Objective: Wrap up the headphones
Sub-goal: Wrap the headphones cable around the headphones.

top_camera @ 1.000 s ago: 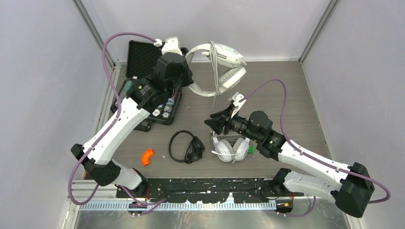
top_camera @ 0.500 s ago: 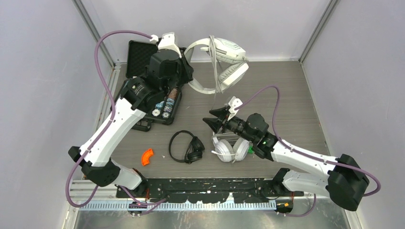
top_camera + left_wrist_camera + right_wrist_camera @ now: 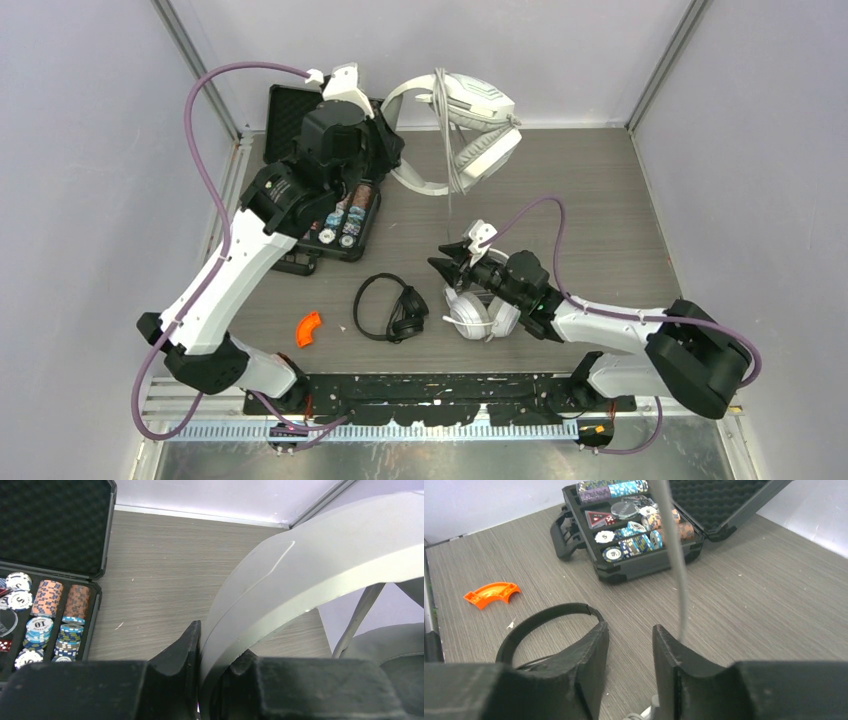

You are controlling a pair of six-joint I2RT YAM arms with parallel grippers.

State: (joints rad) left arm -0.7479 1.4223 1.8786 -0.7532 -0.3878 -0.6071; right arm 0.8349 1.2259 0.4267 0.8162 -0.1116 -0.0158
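White padded over-ear headphones (image 3: 470, 130) hang from left end effector (image 3: 215, 647), clamped on headband. Right end effector (image 3: 629, 635) part-open, empty, beside dangling pale cord (image 3: 676, 580). Next, likely: pinch cord, wind.

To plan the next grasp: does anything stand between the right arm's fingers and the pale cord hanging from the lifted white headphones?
Nothing visible does. The pale cord hangs free from the white headphones, just beyond the open right fingers, not between them. The black headphones lie aside.
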